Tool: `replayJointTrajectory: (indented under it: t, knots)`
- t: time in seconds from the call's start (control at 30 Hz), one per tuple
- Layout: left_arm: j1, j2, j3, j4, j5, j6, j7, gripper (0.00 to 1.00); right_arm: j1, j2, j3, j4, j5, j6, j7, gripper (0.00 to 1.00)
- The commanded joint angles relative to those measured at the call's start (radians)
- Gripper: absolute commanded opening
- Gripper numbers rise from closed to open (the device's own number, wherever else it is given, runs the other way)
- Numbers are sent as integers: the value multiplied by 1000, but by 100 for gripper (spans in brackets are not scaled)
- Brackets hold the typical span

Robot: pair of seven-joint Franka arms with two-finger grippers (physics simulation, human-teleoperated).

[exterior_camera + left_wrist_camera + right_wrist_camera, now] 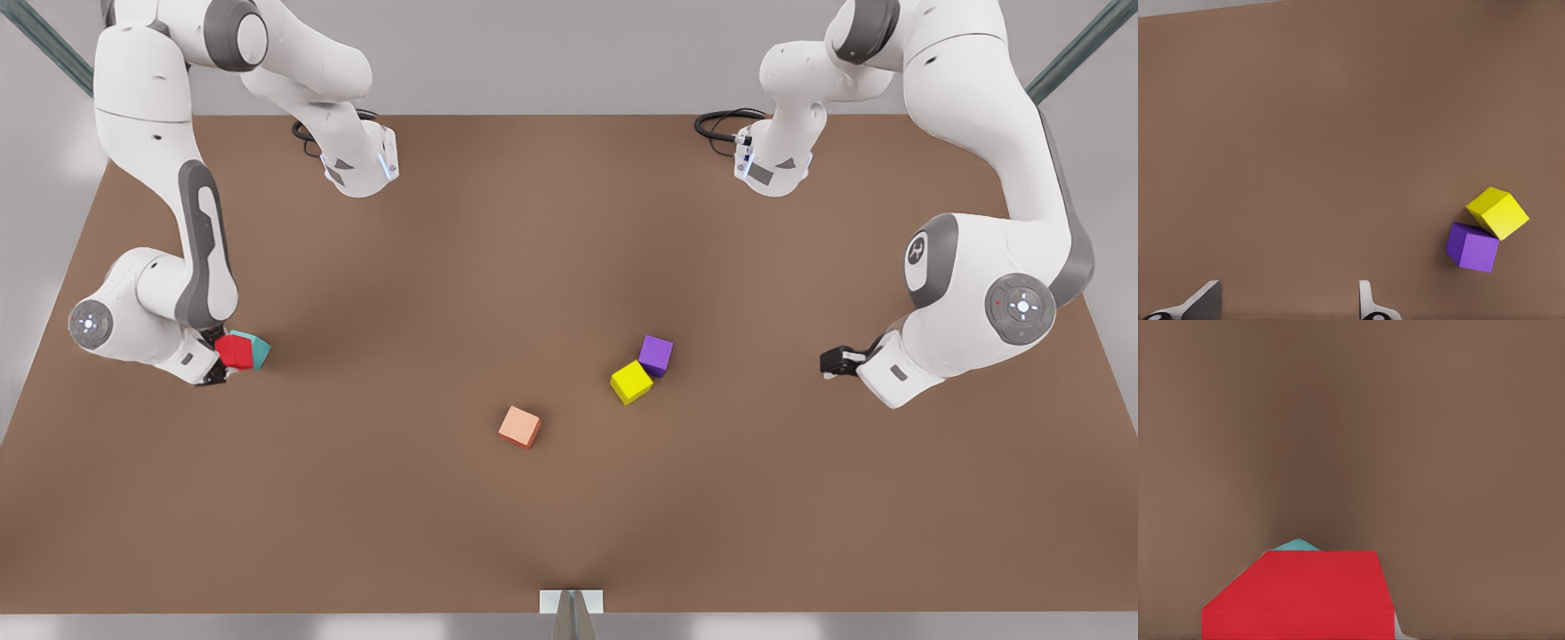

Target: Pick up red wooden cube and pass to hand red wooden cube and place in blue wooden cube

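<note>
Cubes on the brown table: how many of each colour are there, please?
Red wooden cube, in the right claw: 1
Blue wooden cube, teal, touching it: 1
Purple cube: 1
Yellow cube: 1
Salmon cube: 1
Total: 5

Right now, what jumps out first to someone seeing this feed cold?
The red wooden cube, gripped by the right gripper at the front view's left, right against the blue wooden cube on the brown table. Near the middle, a yellow cube touches a purple cube, with a salmon cube alone. The left gripper waits, jaws open, at the front view's right.
</note>
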State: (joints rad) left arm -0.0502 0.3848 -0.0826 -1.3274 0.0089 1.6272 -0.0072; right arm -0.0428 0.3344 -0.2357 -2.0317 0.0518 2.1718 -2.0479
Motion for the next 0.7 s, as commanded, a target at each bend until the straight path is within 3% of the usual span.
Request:
replayJointTrajectory:
  t: [0.0,0.67]
  knots:
    - [0,-1,0,0,0,-3,-43,100,0,-17,-1,-27,-9,105,-41,74]
    - [43,-3,-3,-1,0,-12,-40,100,-60,-26,-4,-136,-12,137,-97,77]
